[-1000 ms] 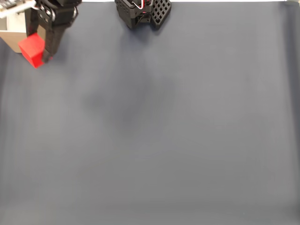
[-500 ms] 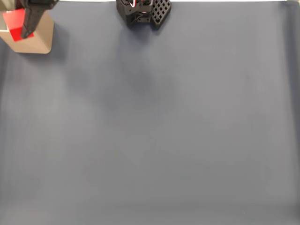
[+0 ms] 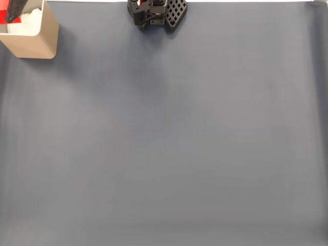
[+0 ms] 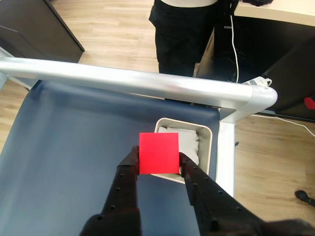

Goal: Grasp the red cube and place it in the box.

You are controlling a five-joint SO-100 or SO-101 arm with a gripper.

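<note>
Tool point(image 4: 158, 160) is clamped on the red cube point(image 4: 158, 153), both fingers point(image 4: 129, 173) pressed on opposite side faces, cube carried clear of the tabletop point(image 4: 74, 162). In the wrist view the box point(image 4: 210, 147) sits just ahead of the tool and slightly to its right; the cube overlaps the box's near-left rim, and the white padding point(image 4: 187, 140) shows past the cube's far edge. In the fixed view the cube is a red sliver point(image 3: 10, 16) at the top-left corner, with the box wall point(image 3: 36, 43) just beside it.

Judgement: transport looks nearly finished, release not yet done.

Risks from here:
- Cube looks lined up over the near rim rather than the centre. Letting go here could land it on the wall edge and tip it out onto the tabletop. Probably needs to go a bit further forward and right of the tool first.
- Thin walls: lowering off-centre could have a finger catch the rim and shove or tip the box.
- Padding is soft and uneven; a drop from height may bounce or roll the cube toward a wall.
</note>
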